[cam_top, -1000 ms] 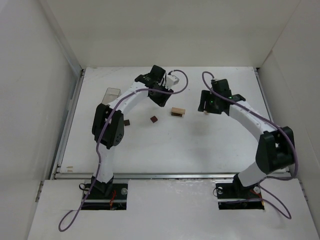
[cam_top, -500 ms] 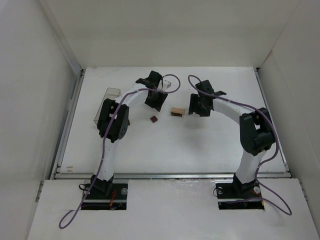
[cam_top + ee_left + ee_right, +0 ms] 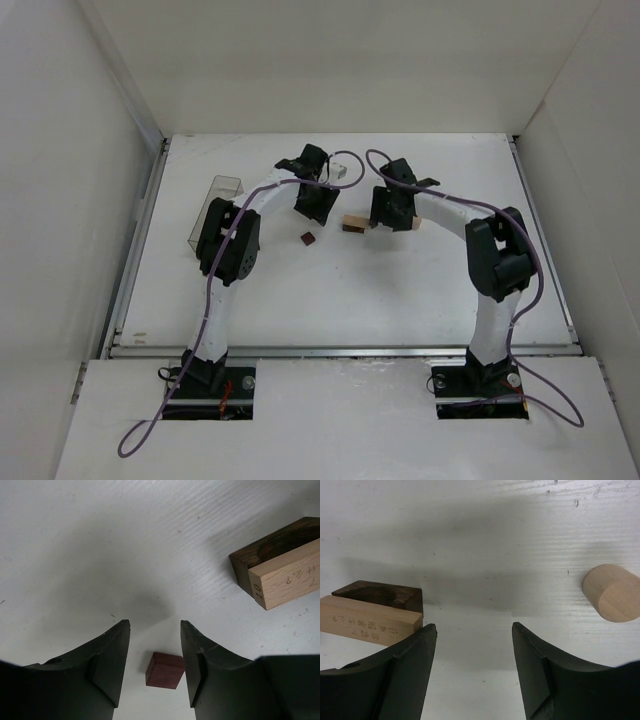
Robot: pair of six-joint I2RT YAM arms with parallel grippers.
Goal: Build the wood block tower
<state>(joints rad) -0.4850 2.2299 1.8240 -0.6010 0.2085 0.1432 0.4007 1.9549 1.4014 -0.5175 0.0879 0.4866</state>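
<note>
A tan slab [image 3: 354, 224] lies mid-table on top of a dark brown block [image 3: 260, 550]; it also shows in the left wrist view [image 3: 287, 580] and the right wrist view [image 3: 367, 620]. A small dark reddish cube [image 3: 309, 238] sits on the table, and in the left wrist view this cube [image 3: 165, 670] is below and between my open left fingers. My left gripper [image 3: 318, 202] [image 3: 154, 630] is open and empty. My right gripper [image 3: 386, 215] [image 3: 473, 627] is open and empty over bare table, between the slab and a pale cylinder [image 3: 415, 222] [image 3: 612, 592] standing upright.
A clear plastic box [image 3: 215, 200] stands at the left of the table, partly behind the left arm. White walls enclose the table on three sides. A metal rail [image 3: 340, 350] runs along the near edge.
My right gripper has moved left toward the slab, and the cylinder now stands uncovered to its right. My left arm's elbow swung up and right; its gripper shifted slightly.
</note>
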